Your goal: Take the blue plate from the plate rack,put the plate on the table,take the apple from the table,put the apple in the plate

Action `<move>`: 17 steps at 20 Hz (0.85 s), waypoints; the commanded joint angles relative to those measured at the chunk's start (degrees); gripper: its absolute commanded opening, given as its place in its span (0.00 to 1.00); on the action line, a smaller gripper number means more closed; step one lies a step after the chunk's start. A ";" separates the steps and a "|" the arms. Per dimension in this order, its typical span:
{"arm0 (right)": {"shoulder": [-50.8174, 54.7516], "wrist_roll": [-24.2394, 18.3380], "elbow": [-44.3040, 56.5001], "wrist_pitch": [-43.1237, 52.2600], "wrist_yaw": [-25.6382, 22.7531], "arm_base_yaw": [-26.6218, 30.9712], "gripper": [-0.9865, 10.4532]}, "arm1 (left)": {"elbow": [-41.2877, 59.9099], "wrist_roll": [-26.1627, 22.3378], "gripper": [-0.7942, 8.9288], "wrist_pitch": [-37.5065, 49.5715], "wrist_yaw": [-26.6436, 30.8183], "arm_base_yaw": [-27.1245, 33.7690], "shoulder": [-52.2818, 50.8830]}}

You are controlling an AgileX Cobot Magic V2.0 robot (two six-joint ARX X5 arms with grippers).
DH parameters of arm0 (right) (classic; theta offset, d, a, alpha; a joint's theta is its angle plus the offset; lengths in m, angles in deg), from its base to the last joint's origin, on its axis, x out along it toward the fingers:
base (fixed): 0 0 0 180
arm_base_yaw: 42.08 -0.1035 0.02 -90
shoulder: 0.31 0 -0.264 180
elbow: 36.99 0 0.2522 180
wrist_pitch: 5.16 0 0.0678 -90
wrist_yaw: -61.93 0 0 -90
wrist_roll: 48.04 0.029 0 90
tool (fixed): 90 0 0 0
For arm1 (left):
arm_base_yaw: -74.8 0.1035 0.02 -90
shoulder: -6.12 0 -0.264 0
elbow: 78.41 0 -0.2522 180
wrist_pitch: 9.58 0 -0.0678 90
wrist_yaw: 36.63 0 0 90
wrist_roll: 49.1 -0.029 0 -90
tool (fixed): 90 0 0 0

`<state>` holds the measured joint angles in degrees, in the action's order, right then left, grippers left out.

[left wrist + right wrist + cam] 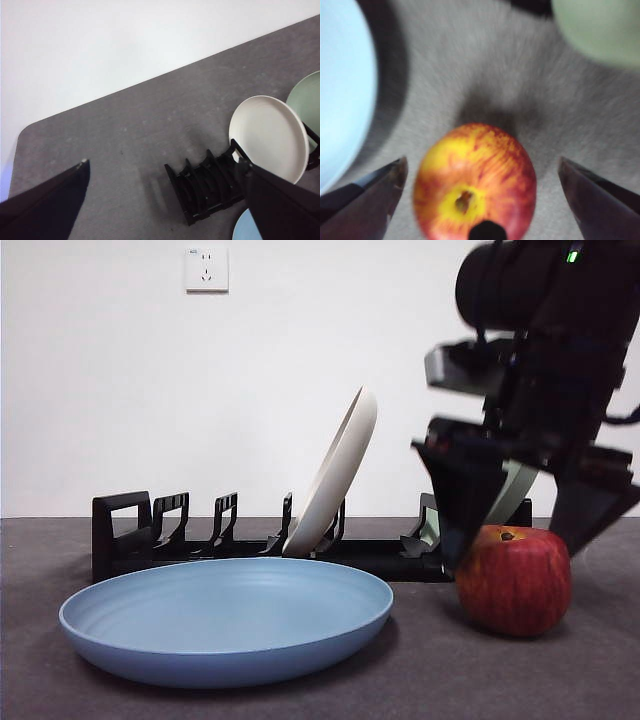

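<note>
Nearest us lies the blue plate (226, 625), flat on the table (420, 680), its rim close to the front edge of the view. A strip of bare surface separates it from the apple (514, 580), which stands upright to its right. We see the right tool (530, 535) over the apple with its jaws spread wide, one on each side, gripping nothing; open gaps remain between jaw and fruit in the wrist view. Behind runs the plate rack (200, 540), holding a tilted cream plate (335, 475) and a green plate (305, 107); several slots stand free. The left tool (167, 180) hangs high, jaws wide apart and empty. A white wall (120, 390) carries a socket (206, 269).
</note>
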<state>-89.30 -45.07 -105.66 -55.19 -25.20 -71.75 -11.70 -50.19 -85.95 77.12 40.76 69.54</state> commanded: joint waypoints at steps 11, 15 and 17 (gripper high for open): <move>3.72 5.16 -0.79 1.49 11.02 -2.60 0.07 | 0.26 -0.63 0.59 1.66 -4.09 0.46 0.59; 5.40 8.24 -1.51 9.20 16.50 -7.37 0.07 | 0.33 -1.95 0.59 2.45 -9.94 2.36 2.95; 4.74 9.14 -2.34 12.26 16.46 -10.62 0.07 | 1.64 -1.95 0.59 2.86 -10.73 5.25 3.48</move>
<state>-84.01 -37.12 -107.59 -43.47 -9.02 -82.13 -10.32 -51.52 -83.37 66.48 45.90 73.16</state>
